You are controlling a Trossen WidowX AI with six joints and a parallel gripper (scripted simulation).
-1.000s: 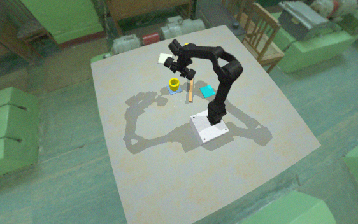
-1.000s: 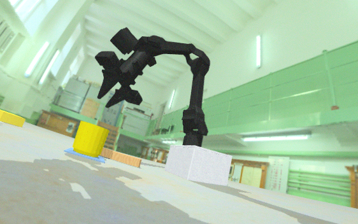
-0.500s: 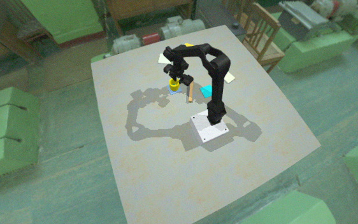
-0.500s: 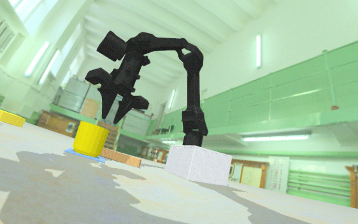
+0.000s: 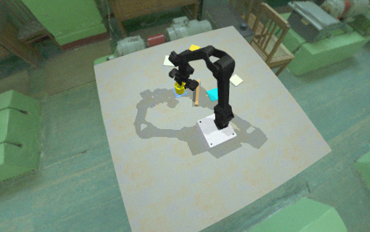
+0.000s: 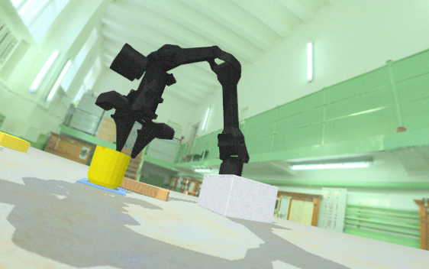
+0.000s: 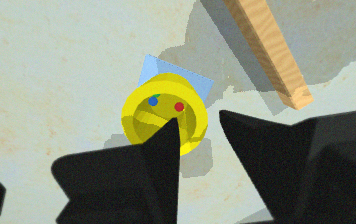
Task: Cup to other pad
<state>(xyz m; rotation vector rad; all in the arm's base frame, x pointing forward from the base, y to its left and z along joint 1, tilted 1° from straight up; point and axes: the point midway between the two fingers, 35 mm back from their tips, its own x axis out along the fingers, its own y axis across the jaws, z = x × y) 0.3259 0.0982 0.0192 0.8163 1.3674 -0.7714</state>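
Observation:
A yellow cup (image 5: 180, 89) (image 6: 108, 168) (image 7: 131, 106) stands upright on the light blue pad (image 5: 184, 95) (image 6: 120, 192) (image 7: 194, 82). Inside it the wrist view shows a blue marble (image 7: 153, 101), a red marble (image 7: 179, 107) and a bit of a green one. The cyan pad (image 5: 212, 94) lies bare beyond the wooden bar, partly behind the arm. My gripper (image 5: 183, 84) (image 6: 126, 153) (image 7: 198, 119) is partly open and empty, tilted, its tips at about rim height. In the wrist view one finger overlaps the cup's opening and the other is outside the rim; contact cannot be told.
A wooden bar (image 5: 197, 93) (image 6: 146, 189) (image 7: 270, 42) lies between the two pads, close to the gripper. A yellow block (image 5: 194, 48) (image 6: 14, 142) and a white square (image 5: 168, 61) lie farther back. Another pale square (image 5: 236, 80) lies beyond the cyan pad.

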